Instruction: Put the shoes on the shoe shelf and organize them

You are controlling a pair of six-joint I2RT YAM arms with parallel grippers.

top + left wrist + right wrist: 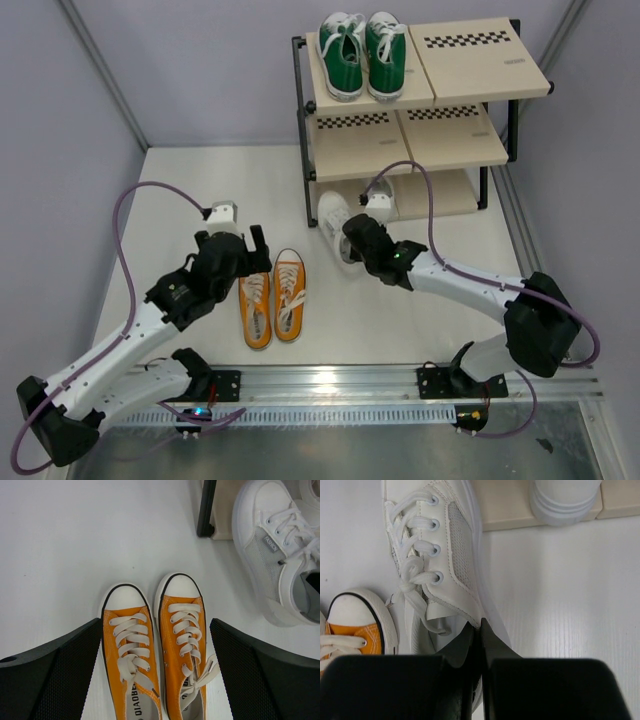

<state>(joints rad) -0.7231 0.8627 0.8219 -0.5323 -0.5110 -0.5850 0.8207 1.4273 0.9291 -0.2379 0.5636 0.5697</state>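
The orange pair (pixel 272 298) lies side by side on the white floor, toes toward the shelf. My left gripper (pixel 245 250) is open above it; in the left wrist view the gripper (pixel 156 625) straddles both orange shoes (pixel 150 650). My right gripper (pixel 352 245) is shut on the heel-side collar of a white shoe (pixel 335 222) held up off the floor at the shelf's left leg; this shows in the right wrist view (pixel 480 625), with the shoe (pixel 430 545) ahead. The other white shoe (pixel 565 500) stands on the bottom board. The green pair (pixel 362 55) sits on the shoe shelf's (pixel 470 60) top left board.
The shelf's black front-left leg (pixel 206 507) stands just left of the held white shoe (pixel 270 555). An orange shoe's white toe cap (pixel 350 630) lies close to the white shoe's left. The middle tier (pixel 440 135) holds nothing visible. Grey walls close in both sides.
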